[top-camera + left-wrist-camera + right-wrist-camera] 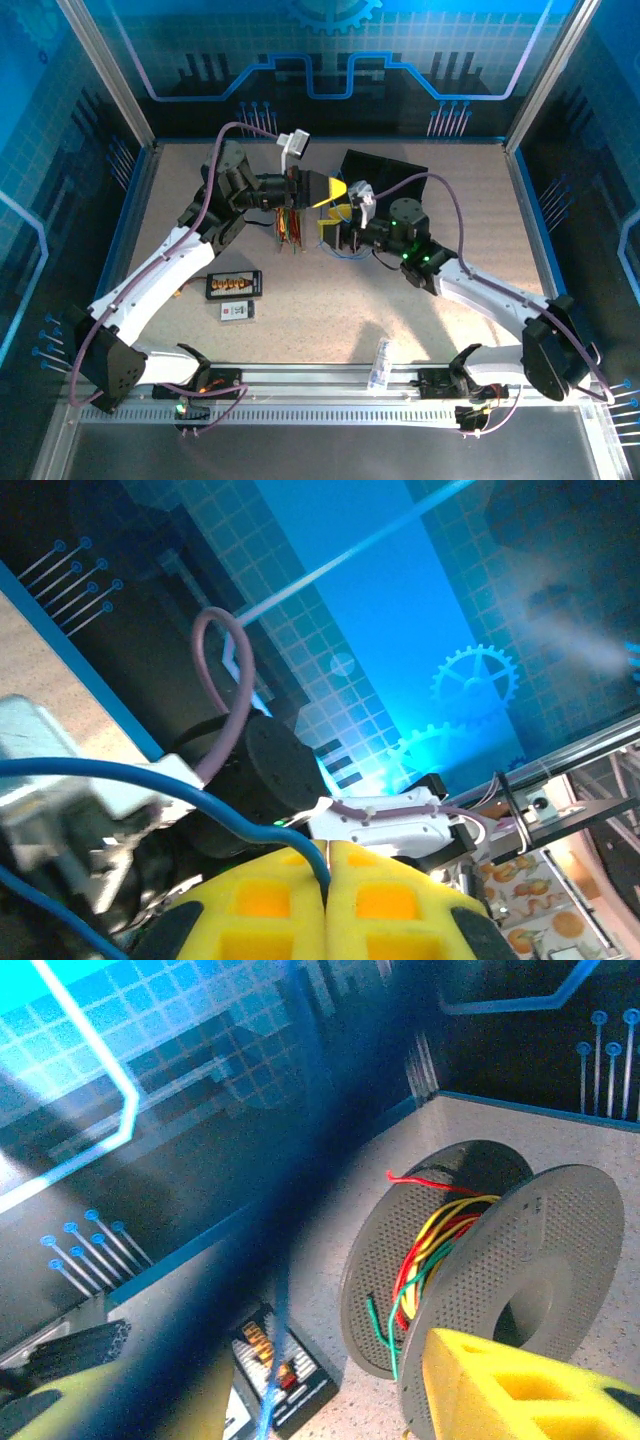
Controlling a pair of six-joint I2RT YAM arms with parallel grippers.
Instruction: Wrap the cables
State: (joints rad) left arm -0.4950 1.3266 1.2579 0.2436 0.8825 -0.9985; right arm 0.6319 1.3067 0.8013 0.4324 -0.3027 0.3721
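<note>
A grey perforated spool point(580, 1250) stands on the table with red, yellow and green cables point(440, 1245) wound on it and loose ends hanging; from above the coloured cables point(290, 226) sit under the left arm. My left gripper point(328, 858) is shut on a blue cable point(250, 828) that runs off to the left, and it hovers mid-table point(335, 190). My right gripper point(335, 233) is just below it. Its yellow fingers point(510, 1390) stand apart, and the blurred blue cable point(275, 1345) passes between them untouched.
A small black board with orange connectors point(233, 285) and a white card point(237, 311) lie front left of the spool. A black box point(385, 175) stands at the back. A clear packet point(378, 365) lies near the front rail. Blue walls close in the table point(440, 330).
</note>
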